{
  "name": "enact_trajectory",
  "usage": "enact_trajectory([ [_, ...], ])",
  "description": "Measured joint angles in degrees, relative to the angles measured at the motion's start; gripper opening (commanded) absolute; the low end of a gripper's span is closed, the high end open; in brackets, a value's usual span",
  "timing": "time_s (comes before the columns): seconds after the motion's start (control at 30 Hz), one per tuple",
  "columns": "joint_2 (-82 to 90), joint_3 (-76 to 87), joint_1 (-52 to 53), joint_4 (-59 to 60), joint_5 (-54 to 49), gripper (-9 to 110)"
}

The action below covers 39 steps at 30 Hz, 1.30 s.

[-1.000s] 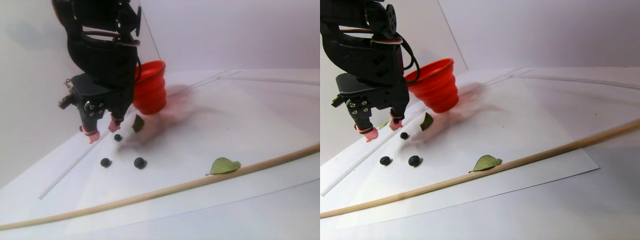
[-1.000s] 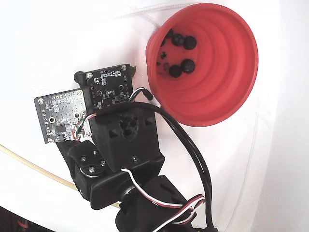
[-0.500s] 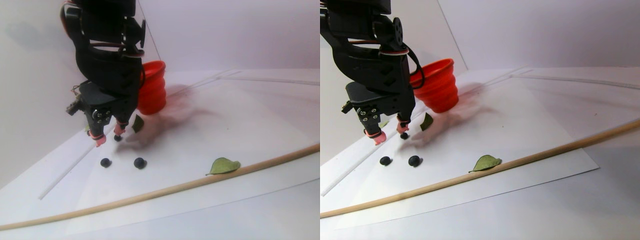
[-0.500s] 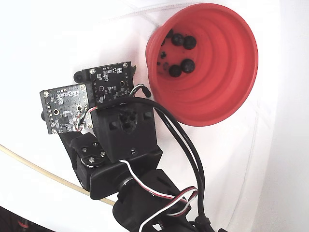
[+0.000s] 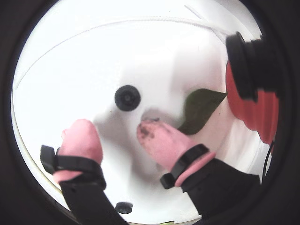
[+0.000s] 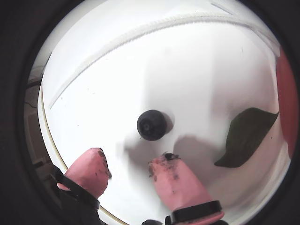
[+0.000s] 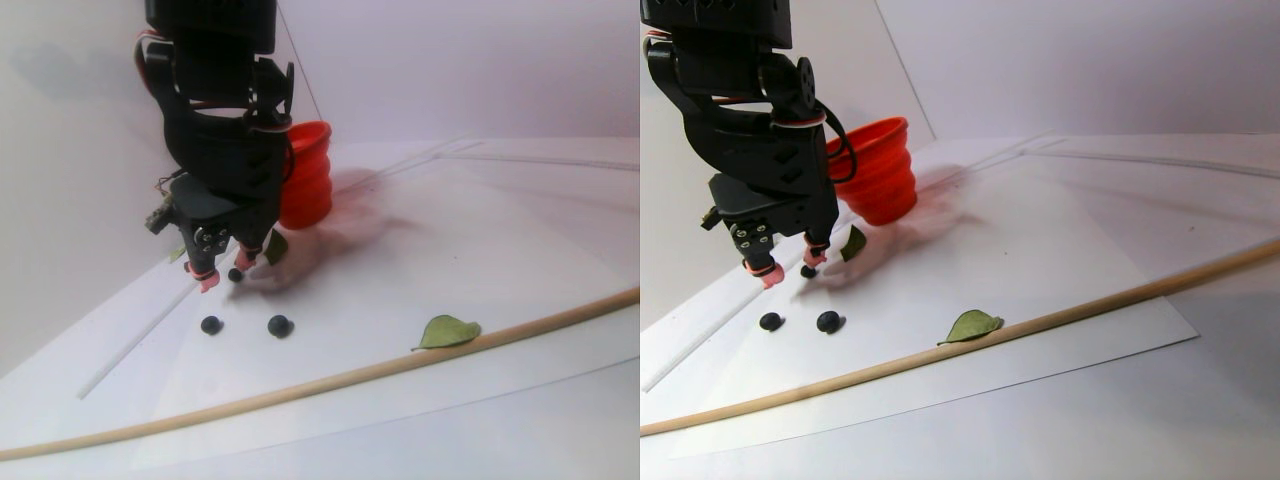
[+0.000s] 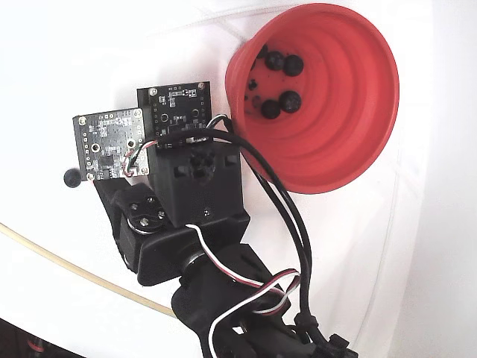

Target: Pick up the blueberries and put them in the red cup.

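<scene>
The black robot gripper with two pink rubber-tipped fingers (image 6: 130,166) is seen held low over the white paper sheet (image 7: 420,240), and its two fingers are spread apart with nothing between them. A small round dark blueberry (image 6: 151,124) is seen lying on the paper just ahead of the fingertips, in line with the gap but not touched by either finger. In the stereo pair view this berry (image 7: 235,274) is seen right beside the tip nearer the cup. Two more dark blueberries (image 7: 211,324) (image 7: 280,325) are seen lying on the paper near the gripper, closer to the camera. The big red ringed plastic cup (image 8: 328,97) is seen standing close behind the arm, and several blueberries (image 8: 291,100) are seen lying inside it. A dark green leaf (image 6: 246,136) is seen lying between the gripper and the cup. A second, lighter green leaf (image 7: 448,332) is seen touching a long thin wooden stick (image 7: 330,380)
</scene>
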Motion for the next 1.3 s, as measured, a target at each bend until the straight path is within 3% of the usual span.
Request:
enact_trajectory([
  [1.3, -7.0, -5.3, 0.9, -6.7, 1.5, 16],
])
